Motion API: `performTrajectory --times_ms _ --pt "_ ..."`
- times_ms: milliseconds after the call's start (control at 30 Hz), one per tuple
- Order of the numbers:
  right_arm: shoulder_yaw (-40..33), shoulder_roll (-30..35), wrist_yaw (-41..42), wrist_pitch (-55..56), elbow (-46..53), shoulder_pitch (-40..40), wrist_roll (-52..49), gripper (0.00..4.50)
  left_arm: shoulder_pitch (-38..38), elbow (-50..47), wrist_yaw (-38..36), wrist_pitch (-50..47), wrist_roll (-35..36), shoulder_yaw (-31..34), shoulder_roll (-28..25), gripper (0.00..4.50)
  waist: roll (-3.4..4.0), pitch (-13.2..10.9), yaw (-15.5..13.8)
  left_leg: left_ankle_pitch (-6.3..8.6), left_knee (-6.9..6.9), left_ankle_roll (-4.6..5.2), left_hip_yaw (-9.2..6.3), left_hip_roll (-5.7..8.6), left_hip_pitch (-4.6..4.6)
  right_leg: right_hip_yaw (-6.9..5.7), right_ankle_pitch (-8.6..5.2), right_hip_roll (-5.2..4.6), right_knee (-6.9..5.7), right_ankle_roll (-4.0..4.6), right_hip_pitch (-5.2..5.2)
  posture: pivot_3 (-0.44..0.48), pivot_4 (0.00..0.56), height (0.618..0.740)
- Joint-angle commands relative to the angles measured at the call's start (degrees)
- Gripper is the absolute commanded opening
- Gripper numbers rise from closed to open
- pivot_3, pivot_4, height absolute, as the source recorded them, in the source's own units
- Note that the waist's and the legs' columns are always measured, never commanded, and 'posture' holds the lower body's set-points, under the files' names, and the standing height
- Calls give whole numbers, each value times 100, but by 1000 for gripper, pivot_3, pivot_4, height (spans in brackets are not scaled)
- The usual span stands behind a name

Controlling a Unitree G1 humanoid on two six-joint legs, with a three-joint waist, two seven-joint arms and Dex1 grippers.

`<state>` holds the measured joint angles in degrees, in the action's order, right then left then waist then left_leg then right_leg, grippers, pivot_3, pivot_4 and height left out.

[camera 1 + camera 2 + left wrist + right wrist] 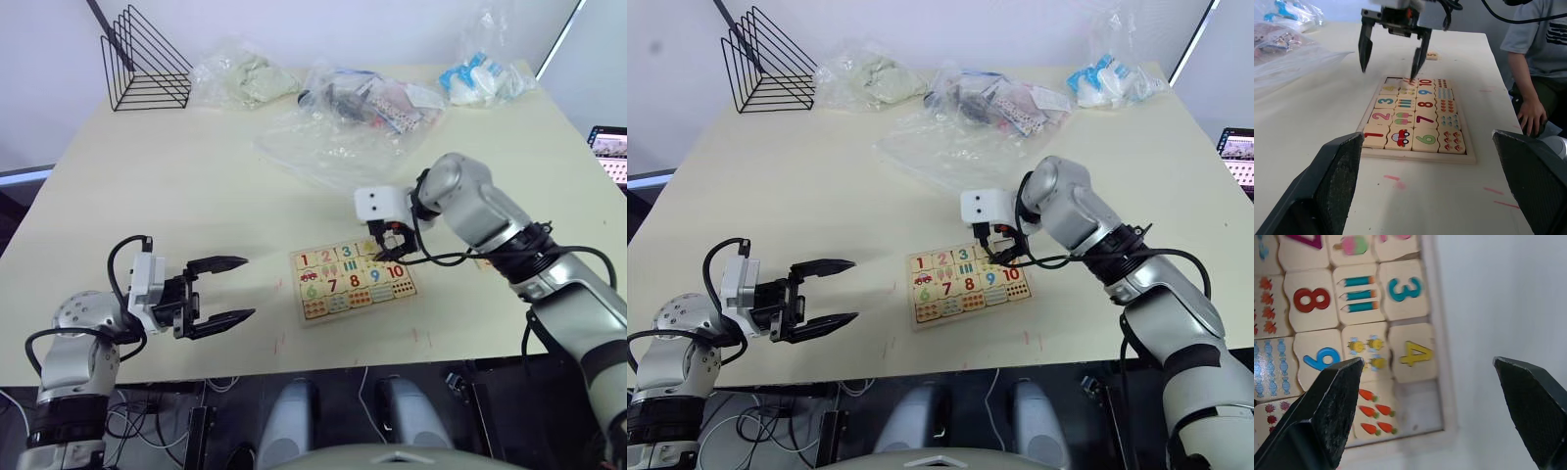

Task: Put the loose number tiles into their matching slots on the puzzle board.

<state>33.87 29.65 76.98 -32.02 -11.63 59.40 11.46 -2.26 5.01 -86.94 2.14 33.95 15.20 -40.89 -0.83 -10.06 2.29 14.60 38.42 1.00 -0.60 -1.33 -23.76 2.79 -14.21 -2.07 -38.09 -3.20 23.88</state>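
The puzzle board [1415,155] lies flat near the table's front edge. Its slot row holds the red 1 [1375,135], red 2 [1382,116], green 3 [1400,289] and yellow 4 [1411,352]. The end slot [1418,404] beside the 4 is empty. One loose tile [1432,55] lies on the table beyond the board's right end; its digit is too small to read. My right gripper [1392,54] hangs open over that end of the board, holding nothing. Well to the left of the board, my left gripper [249,287] is open just above the table.
A black wire rack [147,61] stands at the back left. Several clear plastic bags [343,108] with contents lie across the back of the table. A person in a grey shirt sits past the table's front edge, one hand [1530,115] resting low.
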Motion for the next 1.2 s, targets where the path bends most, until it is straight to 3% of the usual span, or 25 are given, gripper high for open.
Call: performTrajectory --times_ms 33,67,167,333,400,867,1200 --pt "-450 66 -141 30 150 -149 -246 4439 42 -216 23 90 107 102 -5 4500 0 0 0 0 0 0 0 0 0 0 0 0 0 0 0 0 150 740" --pt "-535 85 -171 32 167 -206 -306 4439 38 -214 25 89 105 96 -4 4500 0 0 -1 0 0 0 0 0 0 0 0 0 0 0 0 0 150 740" --pt "-880 74 -308 60 281 -443 -593 3233 12 -196 14 83 100 80 -9 4500 0 0 -2 0 0 0 1 0 0 1 0 0 -1 0 0 0 150 740" --pt "-1210 82 -594 142 380 -764 -846 615 -50 -165 -10 63 97 67 -33 4500 0 0 1 0 0 0 0 0 0 3 0 0 -1 0 0 0 150 740" --pt "-1358 52 -716 211 414 -902 -972 23 -63 -160 -19 59 97 65 -40 4500 -1 1 -2 0 0 0 1 0 0 1 0 1 -1 0 -1 0 150 740" --pt "-2112 -385 -1499 759 517 -2029 -1825 23 -59 -179 -35 25 105 62 -49 4500 -1 1 -4 0 1 0 3 -1 2 2 0 2 -1 0 -6 0 150 740" --pt "-1957 -408 -1674 1170 228 -2394 -1797 23 -88 -157 -32 23 94 57 -53 4500 -2 1 -4 0 2 0 8 0 3 1 0 2 -1 0 -8 0 150 740"
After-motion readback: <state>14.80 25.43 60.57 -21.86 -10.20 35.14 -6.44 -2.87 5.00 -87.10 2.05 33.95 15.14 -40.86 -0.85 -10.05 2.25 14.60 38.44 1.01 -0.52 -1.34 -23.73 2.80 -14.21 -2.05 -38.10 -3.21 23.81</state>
